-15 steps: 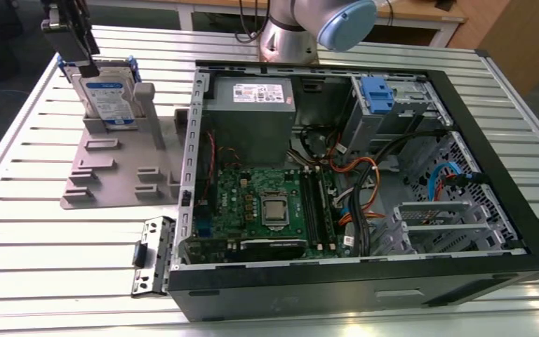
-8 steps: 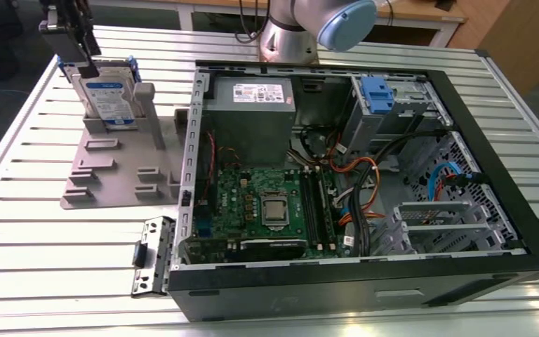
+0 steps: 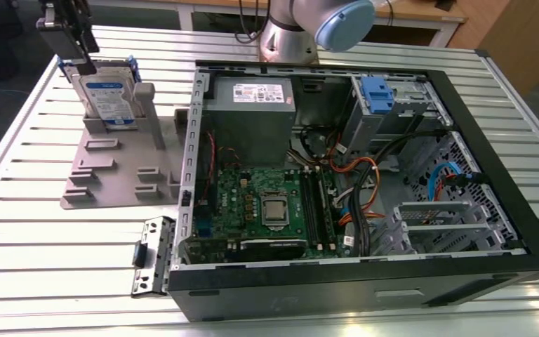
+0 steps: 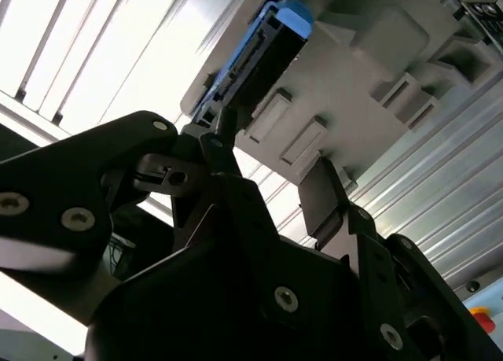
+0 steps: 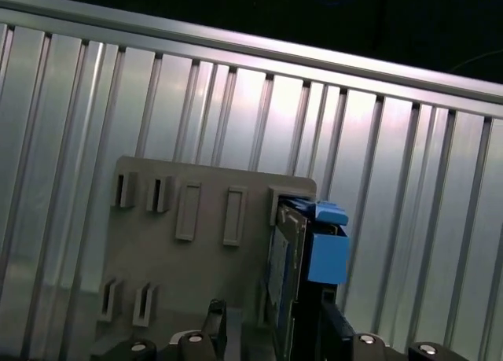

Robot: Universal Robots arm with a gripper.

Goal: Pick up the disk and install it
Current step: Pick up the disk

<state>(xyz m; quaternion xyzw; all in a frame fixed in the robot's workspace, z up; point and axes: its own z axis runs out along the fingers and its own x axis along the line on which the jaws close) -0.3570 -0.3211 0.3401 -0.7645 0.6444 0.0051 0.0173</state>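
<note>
A slatted aluminium table [image 5: 393, 141] spans the first wrist view, its edge meeting darkness beyond. On it lies a flat grey holder [image 5: 204, 282] with rows of small rectangular slots. The disk [image 5: 284, 282] stands on edge in a slot at one end of the holder, with its blue rail frame [image 5: 328, 255] running along its rim. The black claw [image 5: 273, 333] straddles the disk with fingers [image 5: 215, 318] spread. One finger stands apart from the silver face, the other close beside the blue frame.

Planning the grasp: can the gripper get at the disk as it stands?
Probably yes. The disk stands upright in the grey holder, top edge bare, and the open gripper sits just above it with nothing between.
</note>
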